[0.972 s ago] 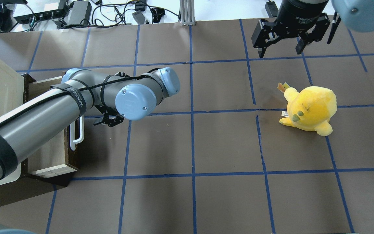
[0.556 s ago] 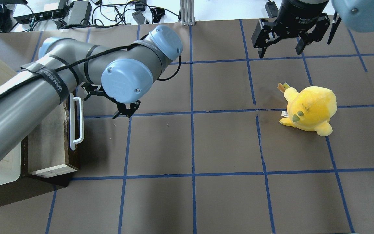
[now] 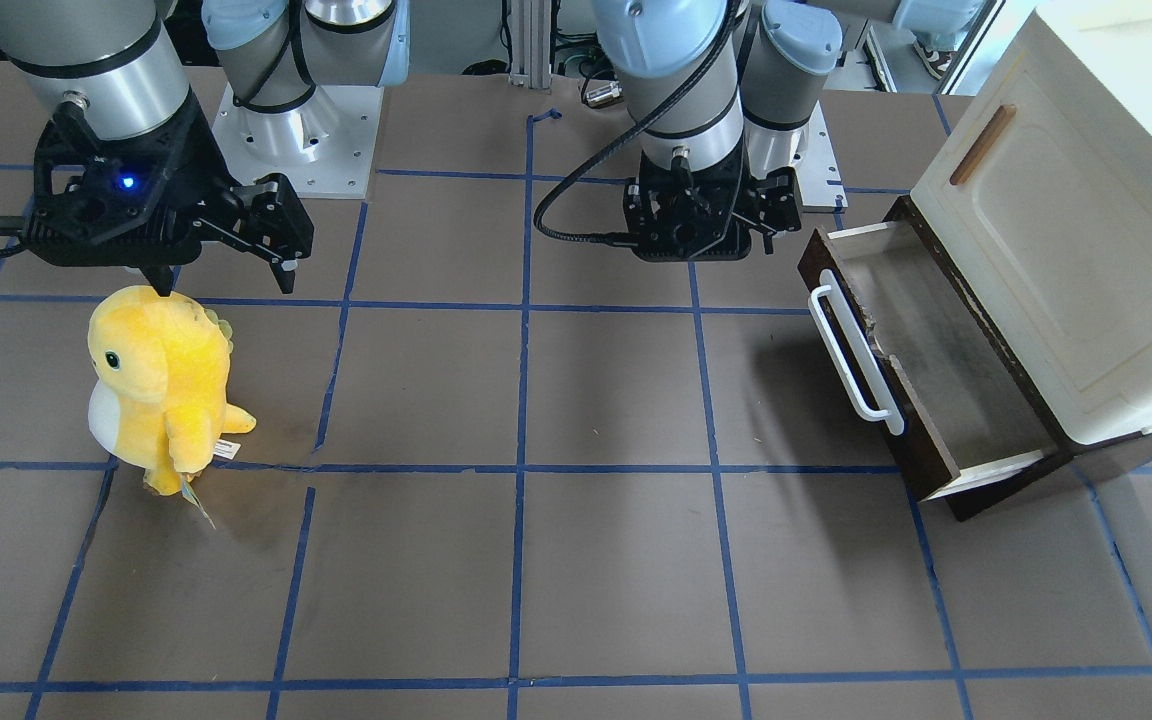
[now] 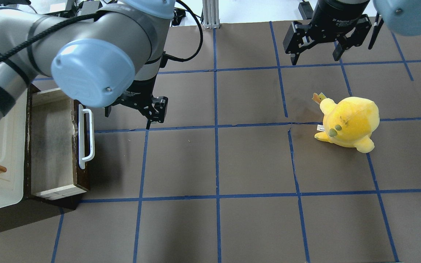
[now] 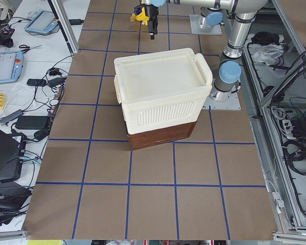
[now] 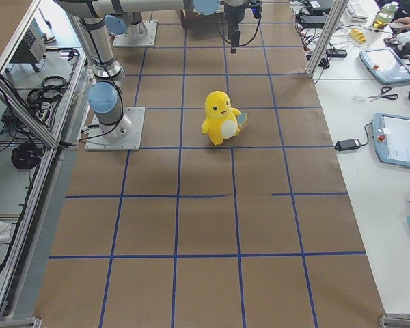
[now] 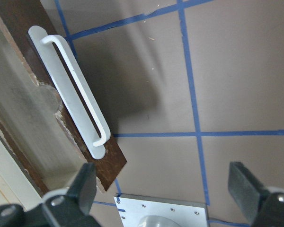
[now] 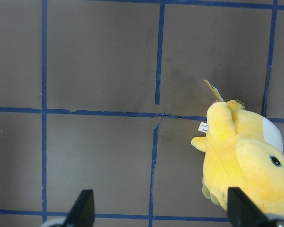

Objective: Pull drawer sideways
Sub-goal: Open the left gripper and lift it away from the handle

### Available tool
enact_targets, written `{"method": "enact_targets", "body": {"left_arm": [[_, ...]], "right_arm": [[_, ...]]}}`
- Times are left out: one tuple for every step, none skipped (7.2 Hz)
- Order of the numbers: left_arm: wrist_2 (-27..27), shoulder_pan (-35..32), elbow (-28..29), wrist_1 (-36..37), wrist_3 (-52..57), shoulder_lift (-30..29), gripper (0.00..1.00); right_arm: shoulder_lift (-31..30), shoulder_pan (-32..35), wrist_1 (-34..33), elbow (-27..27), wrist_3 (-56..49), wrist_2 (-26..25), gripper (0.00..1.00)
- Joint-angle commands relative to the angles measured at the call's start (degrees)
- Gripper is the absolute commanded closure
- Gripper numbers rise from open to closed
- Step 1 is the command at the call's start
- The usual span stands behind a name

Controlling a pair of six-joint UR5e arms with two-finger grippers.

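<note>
The drawer [image 4: 51,142] stands pulled out of the cabinet's dark base at the table's left, showing its worn grey-brown inside. Its dark brown front carries a long white bar handle [image 4: 86,137]. The drawer [image 3: 936,370] and handle [image 3: 856,350] also show in the front view, and the handle [image 7: 75,94] in the left wrist view. My left gripper [image 4: 132,111] is open and empty. It hangs above the table just right of the handle, touching nothing, and also shows in the front [image 3: 704,245] and left wrist [image 7: 163,189] views. My right gripper [image 4: 315,56] is open and empty at the far right.
The cream cabinet [image 3: 1066,260] with its door's small wooden handle [image 3: 981,145] sits above the drawer. A yellow plush toy [image 4: 347,122] stands on the right half of the table, just in front of my right gripper [image 3: 221,270]. Cables and power bricks [image 4: 86,14] lie beyond the far edge.
My left arm has risen and swung away from the drawer handle, its gripper turning to point down at the table. The drawer stays pulled out. The right arm has not moved.
</note>
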Motion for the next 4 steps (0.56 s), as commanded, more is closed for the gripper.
{"method": "enact_targets", "body": {"left_arm": [[-6.6,3.9,0.1,0.3,2.2,3.3,0.00],[-11.2,7.2,0.1,1.2,5.1,4.4,0.00],[-10.7,10.1,-0.2,1.1,7.0,6.2,0.00],[-10.7,11.8,-0.9,1.0,9.0,8.1,0.00]], "right_arm": [[0.0,0.0,0.0,0.0,0.0,0.0,0.00],[0.0,0.0,0.0,0.0,0.0,0.0,0.00],[0.0,0.0,0.0,0.0,-0.1,0.0,0.00],[0.0,0.0,0.0,0.0,0.0,0.0,0.00]]}}
